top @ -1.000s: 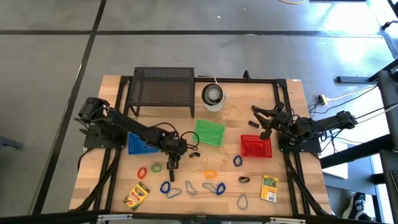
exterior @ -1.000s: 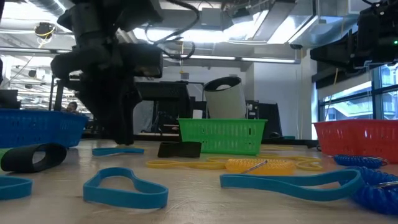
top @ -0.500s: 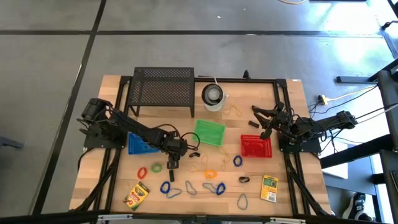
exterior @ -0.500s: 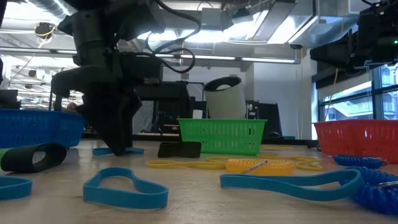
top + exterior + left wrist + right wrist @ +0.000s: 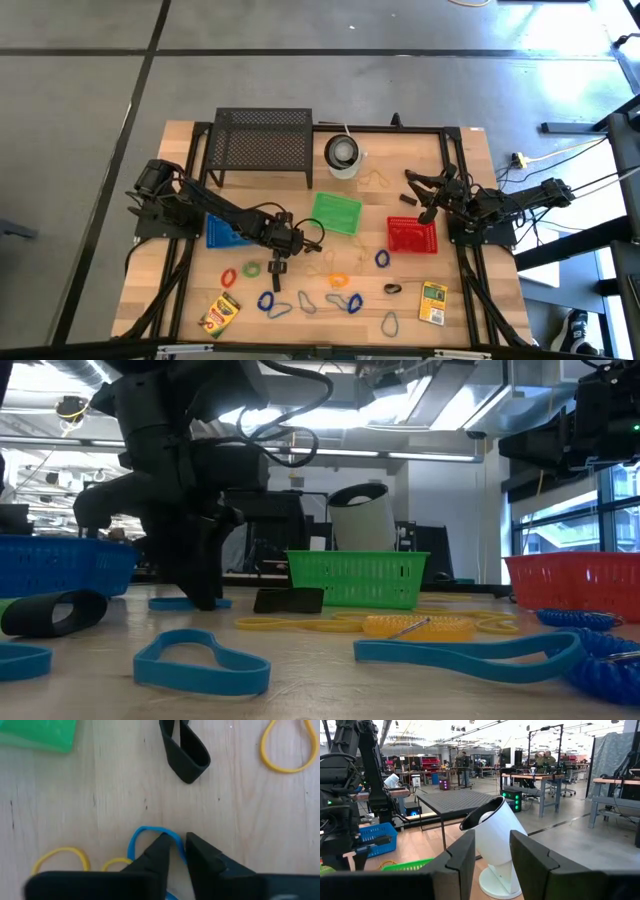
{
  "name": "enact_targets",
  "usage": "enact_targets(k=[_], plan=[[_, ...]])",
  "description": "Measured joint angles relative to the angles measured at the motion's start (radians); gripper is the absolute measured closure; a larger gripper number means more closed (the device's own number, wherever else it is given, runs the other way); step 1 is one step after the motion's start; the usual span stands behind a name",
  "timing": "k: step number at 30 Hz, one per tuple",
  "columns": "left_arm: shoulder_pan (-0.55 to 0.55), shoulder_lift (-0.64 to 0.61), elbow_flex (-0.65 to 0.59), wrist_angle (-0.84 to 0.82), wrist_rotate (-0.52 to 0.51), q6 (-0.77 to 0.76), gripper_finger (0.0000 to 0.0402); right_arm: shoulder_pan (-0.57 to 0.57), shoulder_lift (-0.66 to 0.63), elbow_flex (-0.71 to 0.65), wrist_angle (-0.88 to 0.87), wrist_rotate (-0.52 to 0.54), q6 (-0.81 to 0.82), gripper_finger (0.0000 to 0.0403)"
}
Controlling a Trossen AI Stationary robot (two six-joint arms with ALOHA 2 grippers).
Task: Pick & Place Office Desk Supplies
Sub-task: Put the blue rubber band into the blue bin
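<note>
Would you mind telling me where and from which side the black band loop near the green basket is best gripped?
Grip the black band loop from straight above, across one strip of its rounded end. It stands on edge on the table, so one finger can drop inside the open loop and one outside; this is a judgement. The left gripper is busy on the blue loop.

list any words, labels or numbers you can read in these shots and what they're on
No text can be read in any view.
Left crayon box: printing on its face, too small to read.
Right crayon box: printing on its face, too small to read.
Baskets, rack and loops: no lettering visible.
</note>
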Motion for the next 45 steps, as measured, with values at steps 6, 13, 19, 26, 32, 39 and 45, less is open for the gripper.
enact_targets(k=[6,13,19,26,32,39,45], plan=[[-0.003,-0.019,-0.004,0.007,-0.026,0.022,0.0397,0.000,0.000,0.000,0.000,0.000,0.000,0.0280],[0.000,-0.105,0.005,0.020,-0.114,0.134,0.0399,0.000,0.000,0.000,0.000,0.000,0.000,0.0280],[0.000,-0.217,0.036,0.109,-0.148,0.248,0.0399,0.000,0.000,0.000,-0.008,0.000,-0.001,0.0280],[-0.015,-0.313,0.038,0.424,-0.138,0.315,0.0399,0.000,0.000,0.000,-0.011,0.000,-0.001,0.0280],[-0.054,-0.354,0.038,0.522,-0.315,0.177,0.0398,0.000,0.000,0.000,-0.012,0.004,-0.001,0.0280],[-0.098,-0.390,0.038,0.534,-0.452,0.134,0.0400,0.000,0.000,0.000,-0.018,0.047,-0.002,0.0280],[-0.132,-0.399,0.038,0.482,-0.454,0.061,0.0395,0.000,0.000,0.000,-0.018,0.056,-0.002,0.0280]])
